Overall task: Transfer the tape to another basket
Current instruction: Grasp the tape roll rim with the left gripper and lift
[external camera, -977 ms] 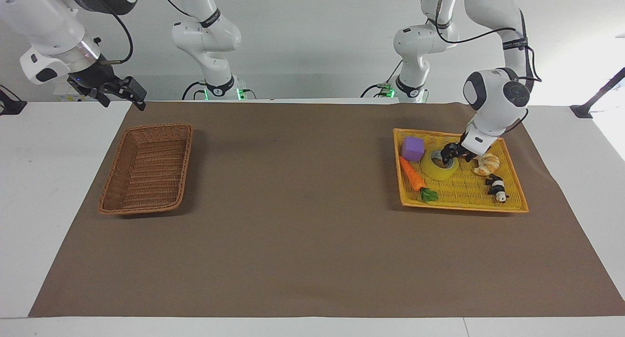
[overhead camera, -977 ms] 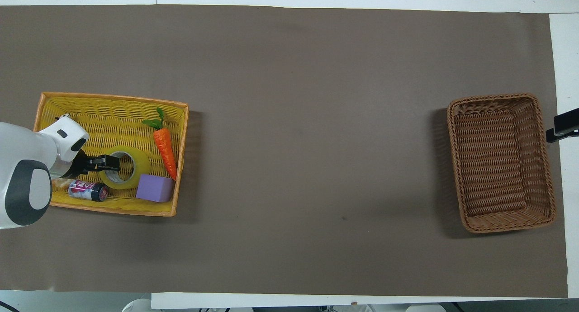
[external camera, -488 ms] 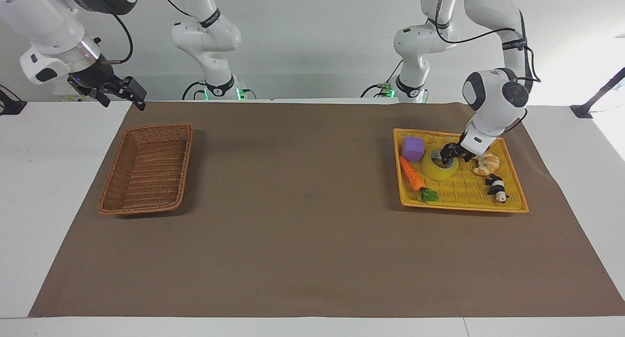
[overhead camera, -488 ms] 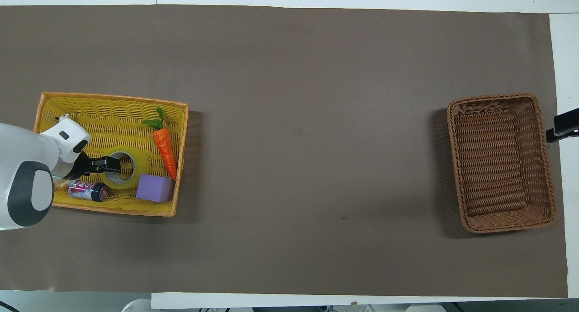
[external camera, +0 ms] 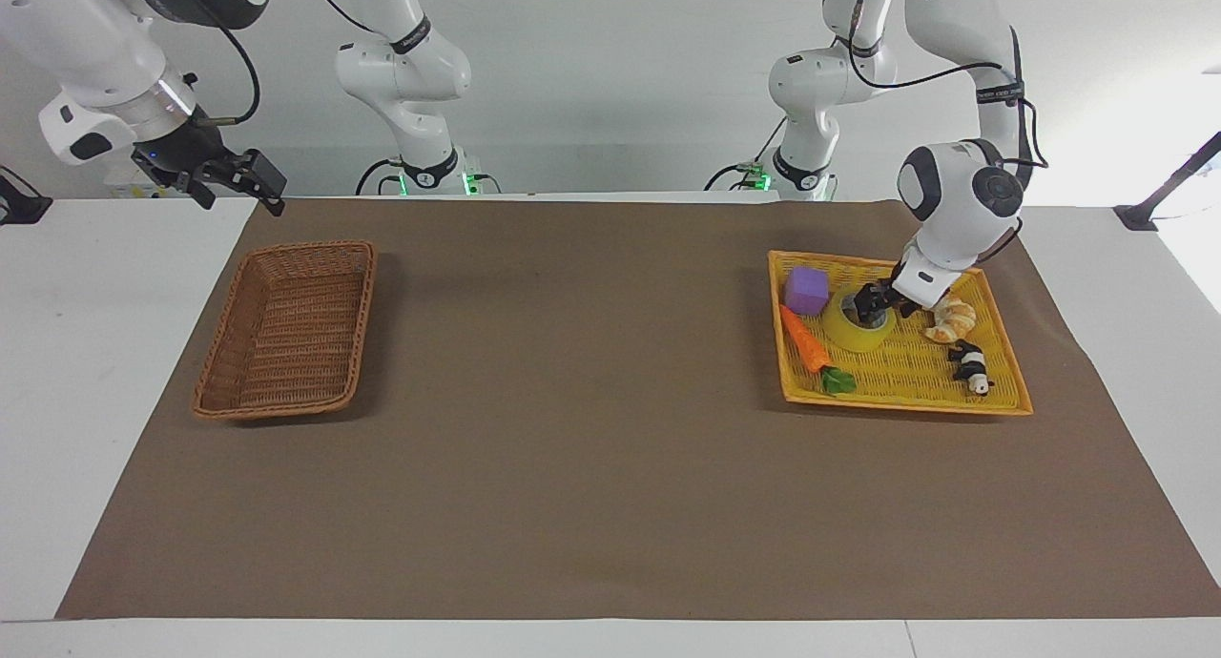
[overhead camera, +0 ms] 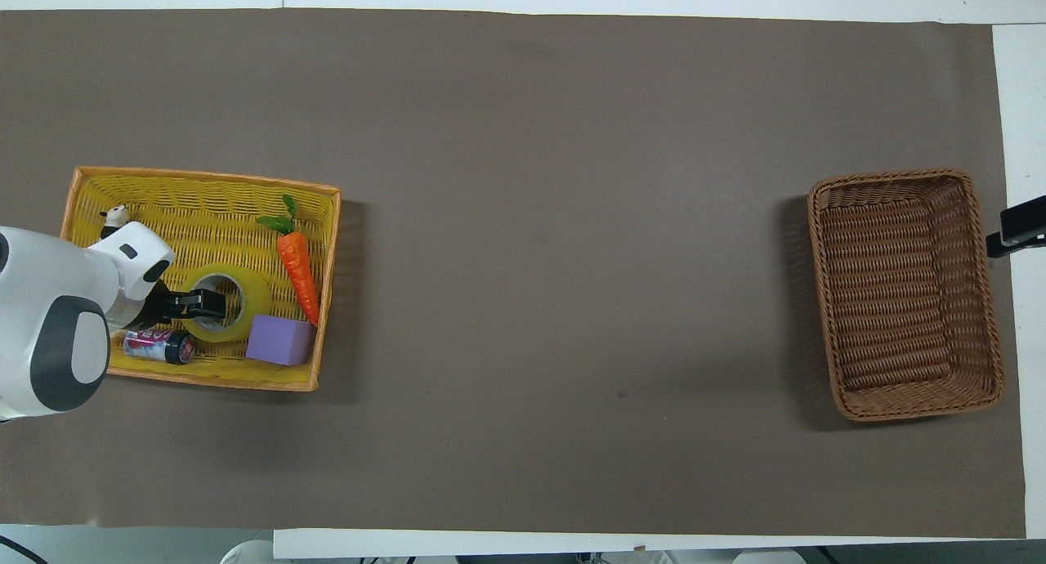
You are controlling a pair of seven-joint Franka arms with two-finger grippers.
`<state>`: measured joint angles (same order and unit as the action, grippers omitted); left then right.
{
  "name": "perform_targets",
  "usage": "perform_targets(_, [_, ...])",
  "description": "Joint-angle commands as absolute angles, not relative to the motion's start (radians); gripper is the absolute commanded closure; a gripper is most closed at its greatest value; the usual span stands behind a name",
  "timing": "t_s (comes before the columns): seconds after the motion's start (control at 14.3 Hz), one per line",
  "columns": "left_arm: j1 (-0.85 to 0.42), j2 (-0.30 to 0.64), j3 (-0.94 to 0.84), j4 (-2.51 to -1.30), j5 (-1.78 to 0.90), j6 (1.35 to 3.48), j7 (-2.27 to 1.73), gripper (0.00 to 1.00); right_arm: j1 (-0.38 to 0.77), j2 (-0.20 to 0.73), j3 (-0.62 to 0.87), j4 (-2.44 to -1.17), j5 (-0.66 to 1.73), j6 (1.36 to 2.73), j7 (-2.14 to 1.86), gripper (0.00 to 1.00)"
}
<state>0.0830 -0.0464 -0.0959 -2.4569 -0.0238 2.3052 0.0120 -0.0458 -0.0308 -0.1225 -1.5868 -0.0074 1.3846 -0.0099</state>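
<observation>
The tape (external camera: 858,328) lay flat in the yellow tray basket (external camera: 1002,391) at the left arm's end of the bench (external camera: 591,505), its open core facing up. In the overhead view the tape (overhead camera: 233,302) sat roughly mid-tray, just beside a purple block (overhead camera: 280,340) that was nearer to the robots, with a toy carrot (overhead camera: 298,263) alongside it toward the middle of the bench.

The left end effector (external camera: 876,302) was down at the tape, its fingers pinched on the roll's wall, one fingertip inside the core and the other outside the rim; the overhead view showed the left end effector (overhead camera: 196,303) reaching over the core from the tray's outer end. The roll appeared to rest on the tray floor.

Also in the tray were a croissant (external camera: 950,318), a small panda figure (external camera: 971,365) and a small can (overhead camera: 158,345) lying on its side.

The brown wicker basket (external camera: 286,329) stood at the right arm's end of the bench, well apart from the tray, with nothing in it. The right end effector (external camera: 238,181) waited in the air beside the brown mat's corner, near that basket, with its fingers spread and holding nothing; only its tip (overhead camera: 1016,227) showed in the overhead view.
</observation>
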Motion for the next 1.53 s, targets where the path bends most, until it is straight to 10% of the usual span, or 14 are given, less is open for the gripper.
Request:
perform_targets(0.0, [0.077, -0.026, -0.094, -2.476, -0.015, 2.364, 0.02, 0.14, -0.044, -0.055, -0.124, -1.614, -0.012, 1.388, -0.02, 0.0])
perform_targets(0.35, [0.077, -0.023, -0.092, -2.464, -0.015, 2.347, 0.015, 0.98, -0.043, -0.055, -0.124, -1.614, -0.012, 1.388, -0.02, 0.0])
perform_targets(1.47, [-0.093, -0.015, -0.1, -1.987, -0.144, 1.925, -0.335, 1.0, -0.044, -0.055, -0.124, -1.614, -0.012, 1.388, -0.02, 0.0])
